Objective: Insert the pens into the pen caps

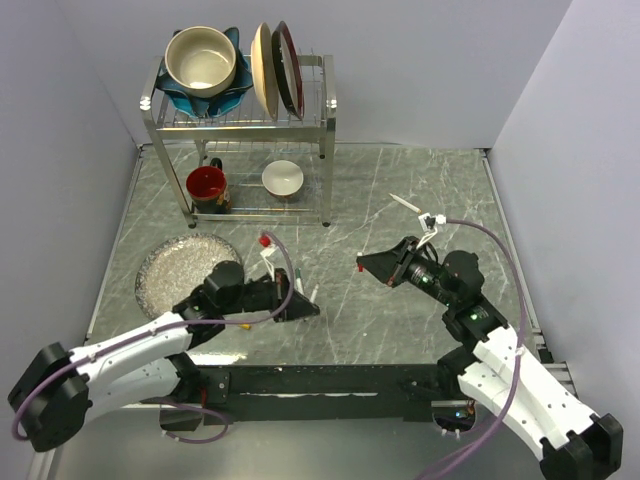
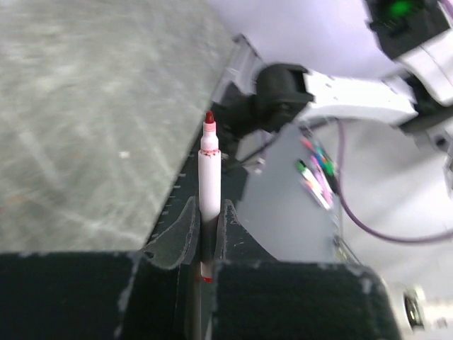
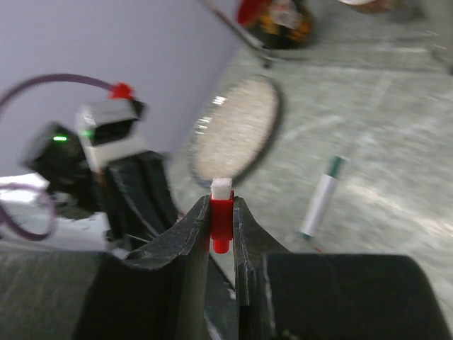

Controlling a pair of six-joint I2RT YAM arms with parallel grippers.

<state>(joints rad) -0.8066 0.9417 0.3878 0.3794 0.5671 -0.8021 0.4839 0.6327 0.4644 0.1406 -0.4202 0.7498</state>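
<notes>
- Holding a red-tipped pen [image 2: 209, 170] upright at the centre of the left-wrist view, the left gripper [image 2: 205, 237] is clamped tight on the lower barrel. The nib is bare.
- The right gripper [image 3: 221, 223] pinches the red cap [image 3: 221, 219] between narrowly parted fingers at the lower centre of its own view. A pale bit shows at the cap's top end.
- In the top view the two grippers face each other across the middle of the frame, near but apart, so pen and cap are not yet joined.
- A second pen [image 3: 320, 202] with a green end lies on the table [image 3: 396, 106] at the right of the right-wrist view. I cannot tell whether that green is a cap or a nib.
- A third white pen [image 1: 405, 203] lies right of centre in the upper half of the top view.
- I cannot pick out any green or yellow cap lying loose.
- By my judgement no capping is confirmed: the red pair is in hand and needs lining up, and two pens remain.
</notes>
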